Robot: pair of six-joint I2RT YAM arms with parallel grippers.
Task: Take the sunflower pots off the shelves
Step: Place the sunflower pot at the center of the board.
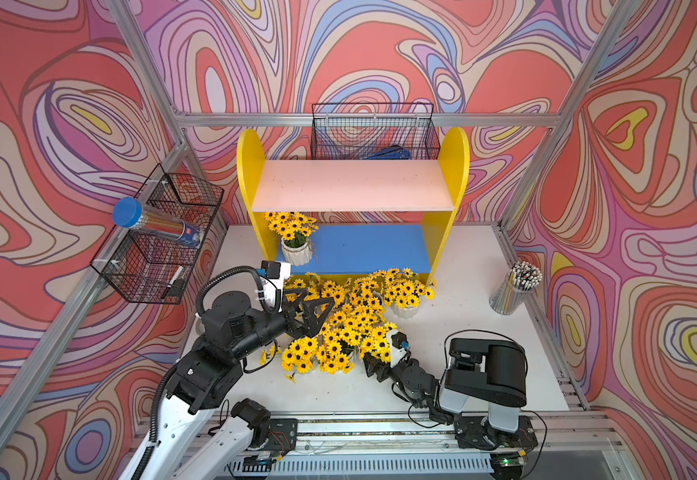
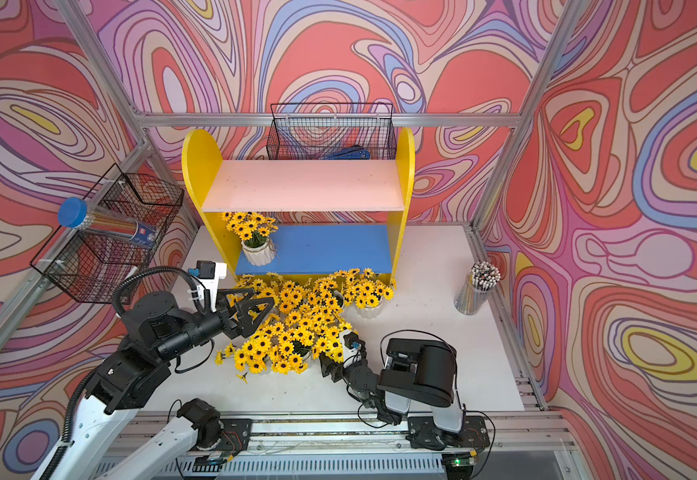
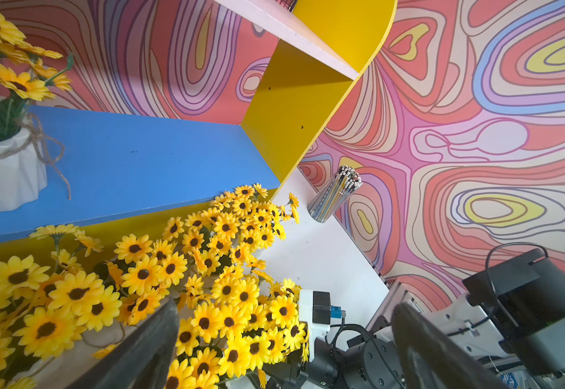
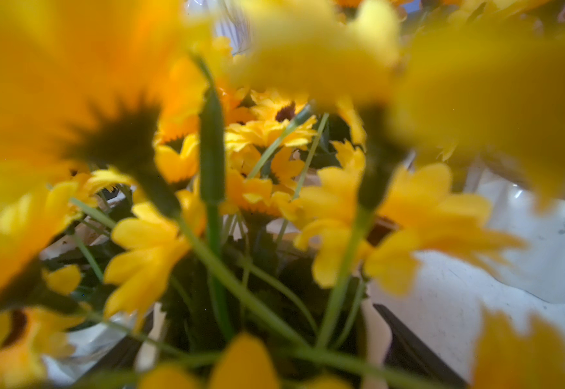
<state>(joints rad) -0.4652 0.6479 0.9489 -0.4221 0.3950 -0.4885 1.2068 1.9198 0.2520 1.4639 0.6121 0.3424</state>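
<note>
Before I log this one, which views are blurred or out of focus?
Right wrist view: sunflower pots crowd the lens, nearest petals badly blurred. Left wrist view: shelves sharp, left gripper fingers soft. Both top views: sharp, evenly lit.

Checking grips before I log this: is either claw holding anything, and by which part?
The left claw hangs open over the sunflower pots, holding nothing. The right claw sits among them; whether it grips one cannot be told.
</note>
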